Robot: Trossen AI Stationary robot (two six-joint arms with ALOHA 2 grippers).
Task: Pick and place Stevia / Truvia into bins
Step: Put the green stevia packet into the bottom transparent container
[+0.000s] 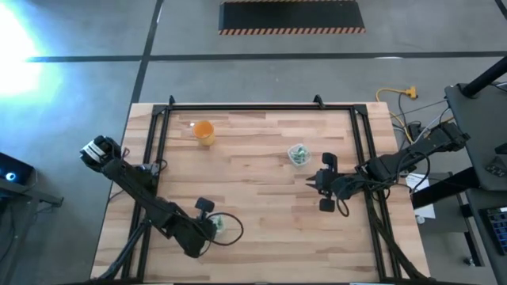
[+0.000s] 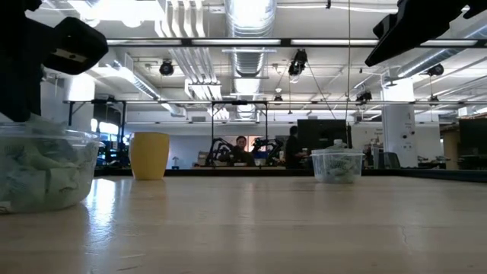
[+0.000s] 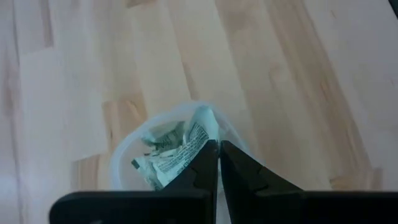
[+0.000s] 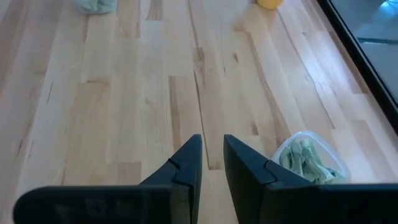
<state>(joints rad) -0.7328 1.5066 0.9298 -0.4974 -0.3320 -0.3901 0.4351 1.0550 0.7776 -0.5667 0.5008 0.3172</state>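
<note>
Where the light wooden bench (image 1: 261, 206) nears its front edge, left of centre, the left gripper (image 1: 215, 226) hangs over a small round clear plastic cup (image 1: 226, 227). Its two dark fingers (image 3: 202, 168) are pressed together, tips just above the cup's rim, with a pale green and white sachet held between them. This cup holds pale green and white paper sachets with printed text (image 3: 171, 152), crumpled together; in the low view the same cup (image 2: 46, 171) appears large at the picture's left and well filled. An orange cup (image 1: 204, 132) stands near the back edge, left of centre, apart from both arms. A second small clear plastic cup (image 1: 299, 154), also holding green and white sachets (image 4: 306, 160), stands right of centre, between the bench's middle and its back edge. The right gripper (image 1: 310, 182) hovers over bare wood just in front of this second cup, toward the right edge of the bench. Its fingers (image 4: 186, 163) stand slightly apart with a narrow gap and hold nothing. Beyond the bench, the low view shows a seated person (image 2: 240, 149) far off in the room.
</note>
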